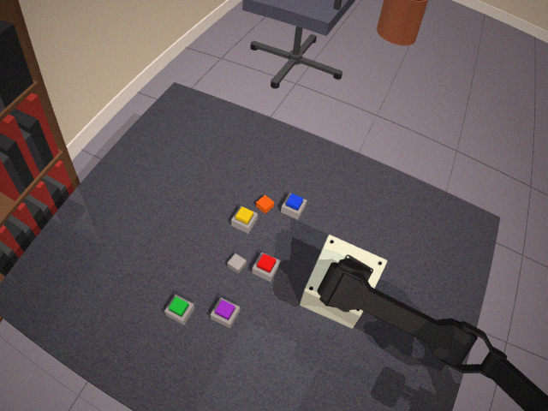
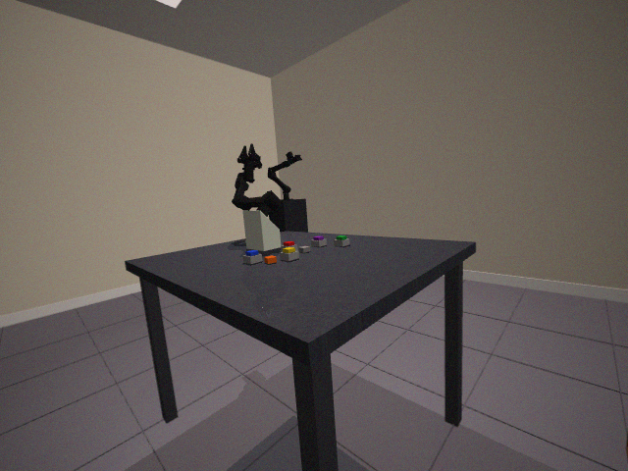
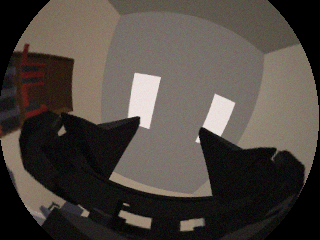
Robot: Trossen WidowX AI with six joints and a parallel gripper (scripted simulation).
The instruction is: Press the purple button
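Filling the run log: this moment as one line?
phase: start | claw: open, empty, pointing at ceiling | purple button: unpressed | blocks: untouched

The chair and orange bin are cut off by the top edge.

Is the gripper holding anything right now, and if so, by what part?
Nothing is held. The gripper is open, pointing up at the ceiling, with only the ceiling lights showing between its fingers. It is raised well above the arm's base.

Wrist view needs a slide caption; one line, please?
Open gripper pointing up at the ceiling lights, fingers spread with nothing between them.
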